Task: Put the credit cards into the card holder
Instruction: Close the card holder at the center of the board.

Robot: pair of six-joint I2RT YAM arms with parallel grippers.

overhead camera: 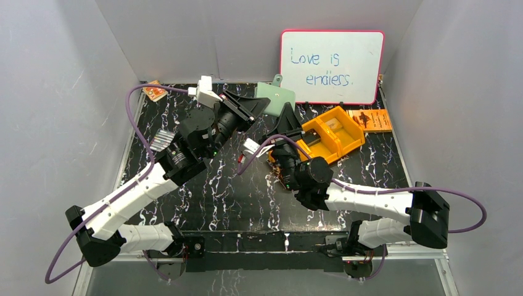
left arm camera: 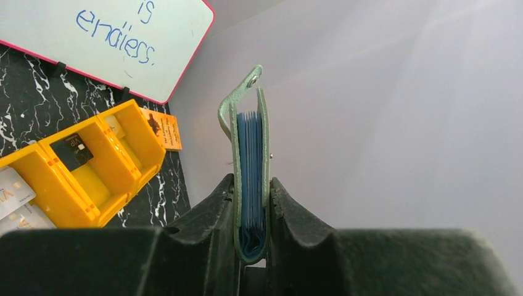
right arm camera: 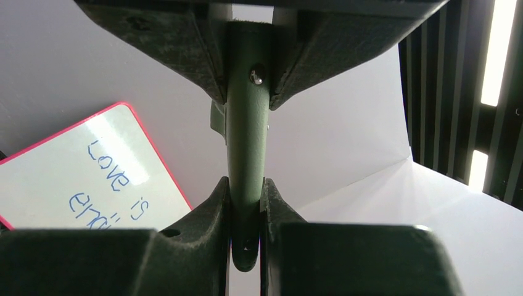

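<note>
The holder (overhead camera: 275, 96) hangs in the air in front of the whiteboard (overhead camera: 331, 66) (blue pockets seen edge-on from the left wrist). The left gripper (left arm camera: 251, 185) and the right gripper (right arm camera: 245, 185) both pinch it. Cards (left arm camera: 11, 188) lie in the orange tray (overhead camera: 345, 145) on the table.

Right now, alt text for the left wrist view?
The left gripper clamps the sage-green card holder upright and edge-on, blue pockets facing the camera, snap tab on top. Behind to the left, an orange tray holds pale cards, near a whiteboard.
</note>
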